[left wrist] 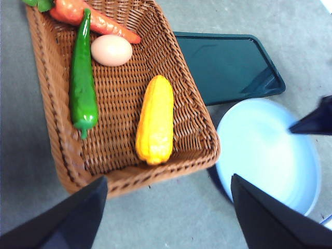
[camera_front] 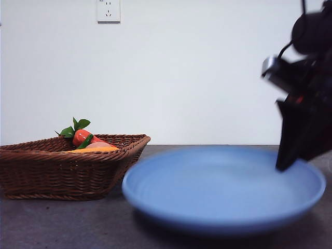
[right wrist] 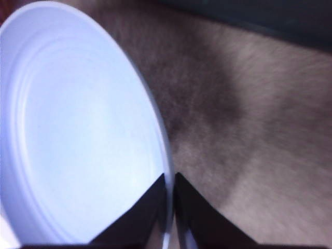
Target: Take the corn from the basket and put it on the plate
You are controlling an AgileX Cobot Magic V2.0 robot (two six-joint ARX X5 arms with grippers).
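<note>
The corn (left wrist: 155,119), a yellow cob, lies in the wicker basket (left wrist: 52,104) near its wall on the plate's side. From the front only a strip of the corn (camera_front: 96,149) shows over the basket (camera_front: 67,171) rim. My left gripper (left wrist: 167,179) hovers open above the basket's near end, holding nothing. The light-blue plate (camera_front: 218,187) sits right of the basket. My right gripper (right wrist: 170,179) is shut on the plate (right wrist: 67,129) rim. From the left wrist, its dark tip (left wrist: 316,119) shows at the plate (left wrist: 259,150) edge.
A carrot (left wrist: 98,18), a green pepper (left wrist: 83,78) and an egg (left wrist: 111,50) share the basket with the corn. A flat black tray (left wrist: 223,65) lies beside the basket and clear of the plate's far side. A white wall with a socket (camera_front: 108,10) stands behind.
</note>
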